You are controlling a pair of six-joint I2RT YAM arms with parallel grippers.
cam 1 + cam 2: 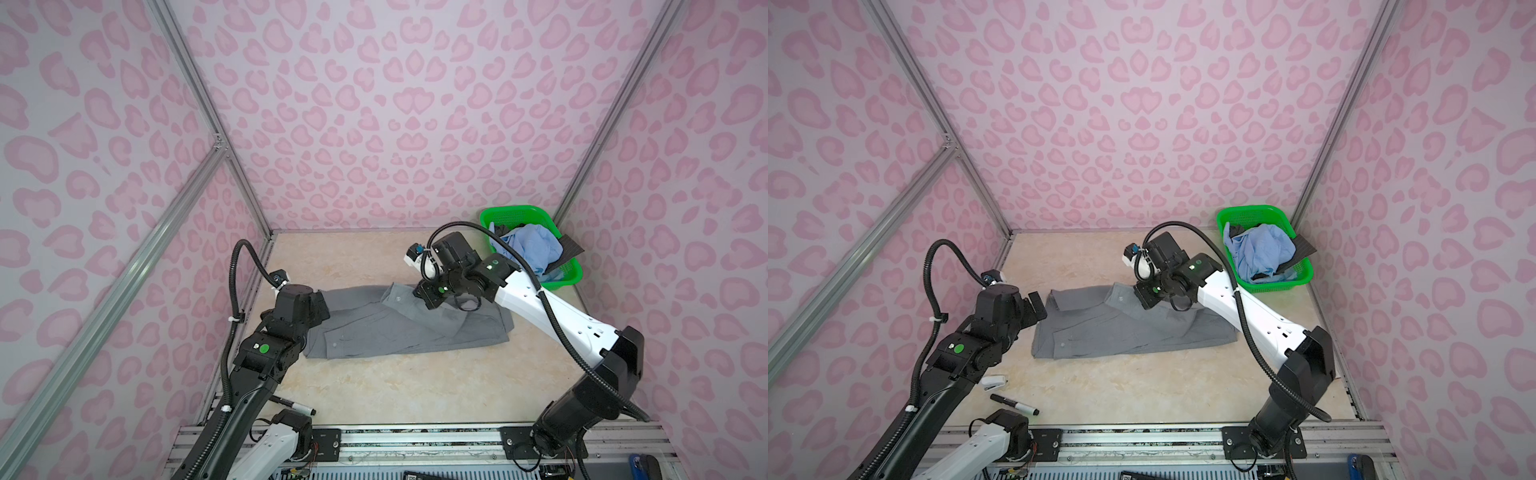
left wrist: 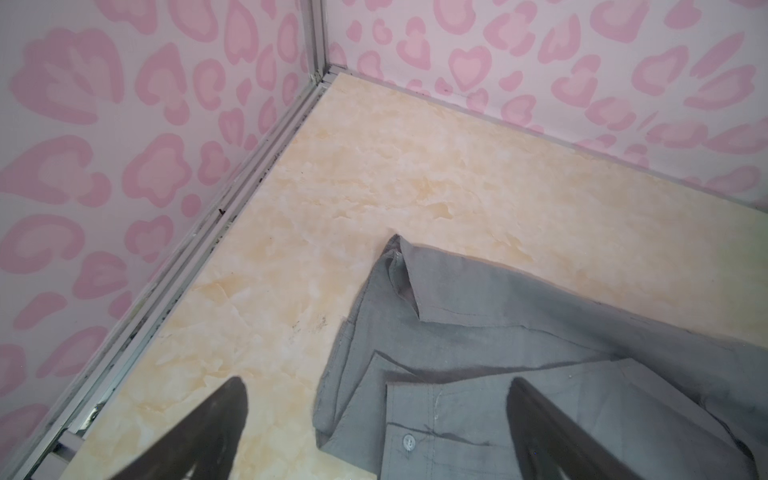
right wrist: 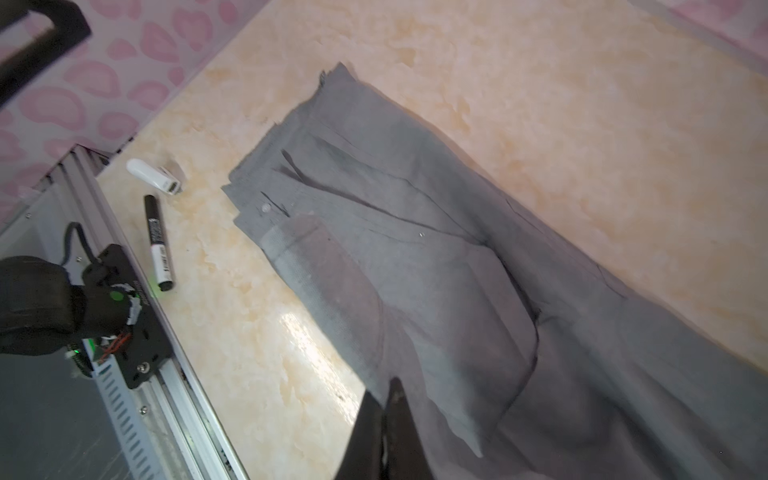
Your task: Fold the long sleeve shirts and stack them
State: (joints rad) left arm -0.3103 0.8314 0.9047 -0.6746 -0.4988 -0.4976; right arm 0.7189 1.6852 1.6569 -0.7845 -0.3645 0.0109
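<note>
Shirt (image 3: 415, 249): grey, buttoned, lying diagonally from upper centre to lower right on the table (image 3: 582, 124).
Right gripper (image 3: 384, 395): bottom centre, jaws pressed together on a lifted fold of the shirt.
Marker (image 3: 158, 245): black, at left, near a small white stapler (image 3: 153, 174).

Thin matt woven cloth: grey shirt (image 1: 374, 332); glossy tabletop (image 1: 374, 386); plastic basket (image 1: 511, 210).

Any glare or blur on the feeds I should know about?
Right wrist view: glare patch on the table beside the grey shirt; the cloth nearest the shut right gripper looks smeared. Left wrist view: grey shirt sharp, open left gripper soft and dark. Both top views: even light, wide-angle splay of the frame posts.
</note>
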